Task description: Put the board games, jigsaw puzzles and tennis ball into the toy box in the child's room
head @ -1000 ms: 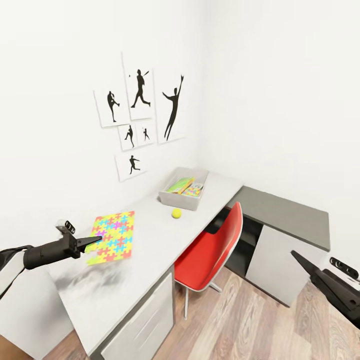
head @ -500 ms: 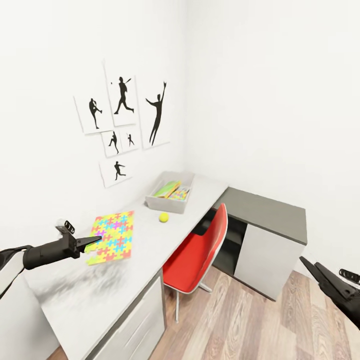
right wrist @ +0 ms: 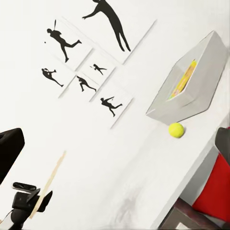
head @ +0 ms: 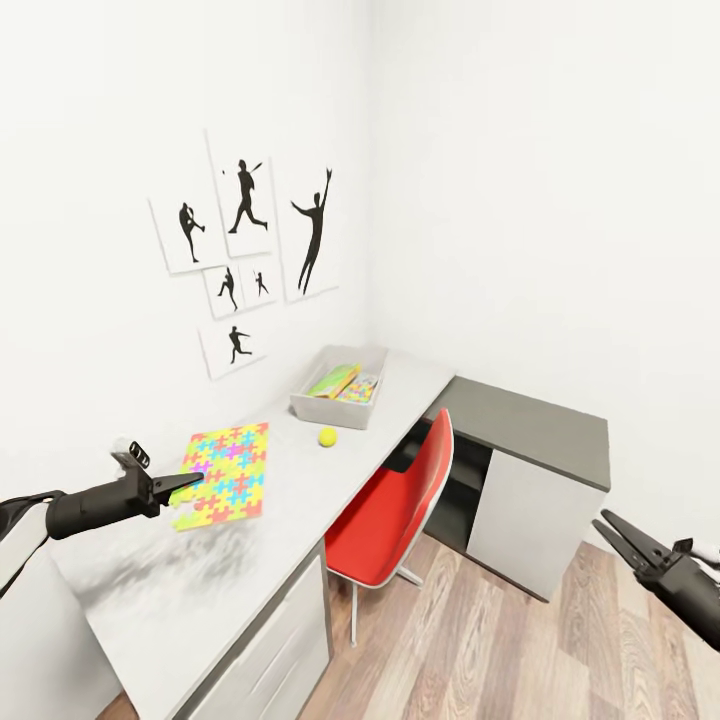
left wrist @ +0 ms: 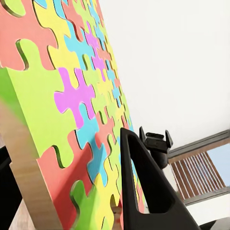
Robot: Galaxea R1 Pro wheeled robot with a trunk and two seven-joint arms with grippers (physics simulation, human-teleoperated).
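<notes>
My left gripper (head: 190, 483) is shut on the edge of a multicoloured jigsaw puzzle (head: 226, 474), holding it flat a little above the near end of the grey desk (head: 280, 520). Close up, the puzzle (left wrist: 72, 96) lies against a black finger (left wrist: 143, 191). The grey toy box (head: 340, 386) stands at the desk's far end by the wall, with a green board game and another colourful puzzle inside. A yellow tennis ball (head: 327, 436) lies on the desk just in front of the box. My right gripper (head: 612, 527) hangs open and holds nothing, low at the right over the floor. The box (right wrist: 191, 86) and ball (right wrist: 176, 130) also show from the right wrist.
A red chair (head: 395, 510) is tucked against the desk's front edge. A lower dark-topped cabinet (head: 535, 450) joins the desk at the right corner. Silhouette posters (head: 245, 250) hang on the wall. Wood floor (head: 480, 640) lies open between chair and right gripper.
The camera turned, so desk and posters sit further left in the picture. My left gripper still holds the puzzle. My right gripper is still low at the right and its fingers now show apart.
</notes>
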